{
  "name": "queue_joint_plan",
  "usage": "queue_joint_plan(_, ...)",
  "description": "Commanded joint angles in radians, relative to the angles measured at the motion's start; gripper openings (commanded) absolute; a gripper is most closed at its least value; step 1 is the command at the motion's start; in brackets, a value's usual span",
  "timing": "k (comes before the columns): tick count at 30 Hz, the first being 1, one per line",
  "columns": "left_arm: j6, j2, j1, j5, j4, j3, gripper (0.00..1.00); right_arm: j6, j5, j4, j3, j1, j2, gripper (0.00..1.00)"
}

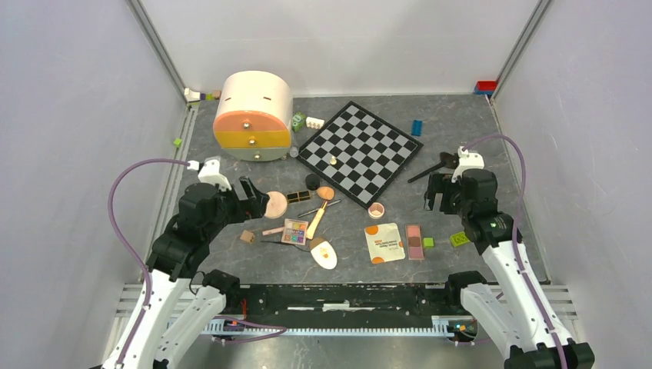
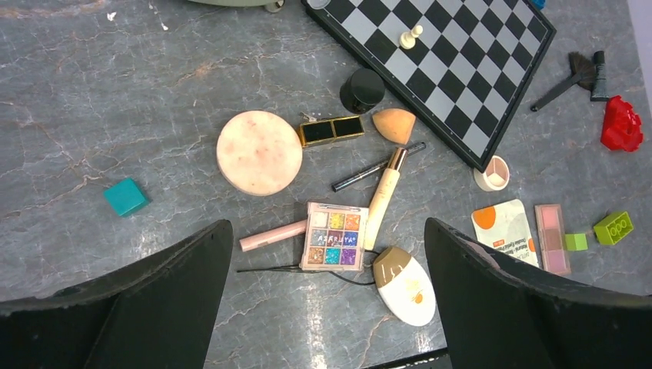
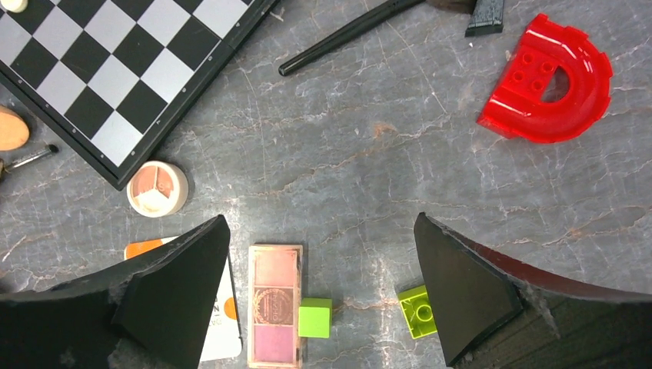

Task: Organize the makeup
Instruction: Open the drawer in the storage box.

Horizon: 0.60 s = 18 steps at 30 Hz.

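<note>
The makeup lies scattered on the grey table. The round peach compact (image 1: 276, 204), multicolour eyeshadow palette (image 1: 294, 231) and cream oval (image 1: 324, 253) sit left of centre. The white-orange sachet (image 1: 384, 243) and blush palette (image 1: 414, 241) lie to the right, and a black brush (image 1: 430, 168) lies by the chessboard. My left gripper (image 1: 250, 196) hovers open and empty above the compact (image 2: 259, 152), the palette (image 2: 334, 237), the black pencil (image 2: 377, 166) and the oval (image 2: 405, 285). My right gripper (image 1: 440, 192) hovers open and empty above the blush palette (image 3: 275, 304).
A peach-and-orange drawer unit (image 1: 252, 115) stands at the back left beside the chessboard (image 1: 360, 152). Toy bricks lie about: a red arch (image 3: 547, 80), a green cube (image 3: 314, 317), a lime brick (image 3: 417, 311) and a teal cube (image 2: 125, 197). A small round pot (image 3: 157, 189) sits by the board.
</note>
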Motion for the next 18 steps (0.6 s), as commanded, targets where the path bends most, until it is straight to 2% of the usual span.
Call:
queue_joint_plan(1,-0.015,0.008,-0.003,-0.045,0.038,0.001,1.00,-0.004,-0.012,0.032,-0.019,-0.002,-0.004,0.97)
queue_joint_plan(5,-0.030,0.017,-0.003,-0.074,0.034,-0.009,1.00,0.010,0.005,0.047,-0.035,-0.002,-0.011,0.97)
queue_joint_plan(13,-0.051,0.067,-0.003,-0.122,0.007,0.000,1.00,0.067,0.141,0.027,-0.050,-0.001,-0.020,0.97)
queue_joint_plan(15,-0.059,0.084,-0.004,-0.142,-0.005,0.008,1.00,0.097,0.125,0.032,-0.072,-0.001,-0.017,0.97)
queue_joint_plan(18,-0.065,0.092,-0.004,-0.147,-0.010,0.010,1.00,0.134,0.019,0.104,-0.154,-0.001,-0.010,0.98)
